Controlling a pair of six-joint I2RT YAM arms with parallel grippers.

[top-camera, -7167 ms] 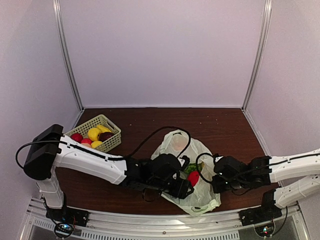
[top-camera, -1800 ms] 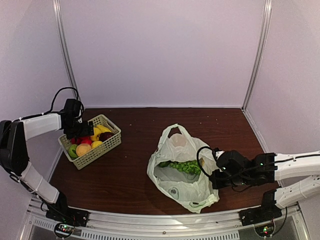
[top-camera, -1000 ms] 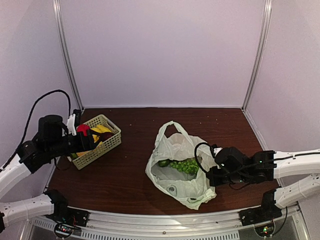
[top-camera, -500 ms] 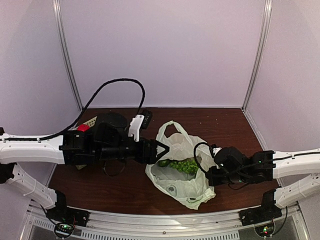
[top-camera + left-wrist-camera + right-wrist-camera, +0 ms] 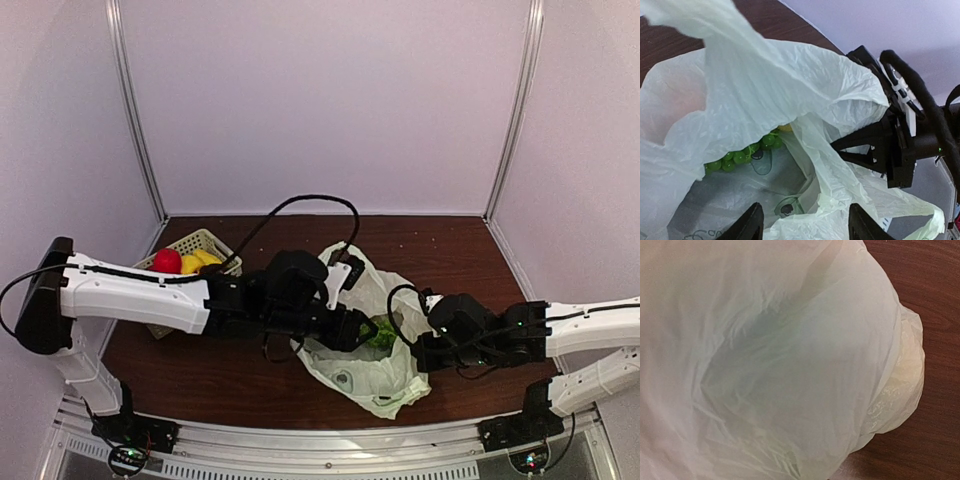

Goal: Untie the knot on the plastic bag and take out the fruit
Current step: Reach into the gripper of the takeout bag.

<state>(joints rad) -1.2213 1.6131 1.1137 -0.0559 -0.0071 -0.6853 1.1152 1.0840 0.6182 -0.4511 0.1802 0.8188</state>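
Observation:
The plastic bag (image 5: 375, 385) lies at the table's middle front with its mouth wide open; the knot is out of view. Inside, a bunch of green grapes (image 5: 740, 152) rests by a small yellow piece (image 5: 785, 128), and a peach-coloured shape (image 5: 670, 105) shows through the plastic. My left gripper (image 5: 805, 227) hovers open at the bag's mouth (image 5: 355, 330), fingers apart over crumpled plastic. My right gripper (image 5: 418, 350) is shut on the bag's right edge, its black fingers (image 5: 860, 137) pinching a fold. The right wrist view shows the bag (image 5: 765, 365) and some of the table.
A pale green slotted basket (image 5: 212, 238) stands at the back left, with a red fruit (image 5: 167, 260) and yellow ones in it. The left arm's black cable (image 5: 310, 198) loops above the bag. Walls enclose the table on three sides.
My left arm has swung from the basket across to the bag's mouth, its jaws narrowing somewhat. The right gripper has kept its hold on the bag.

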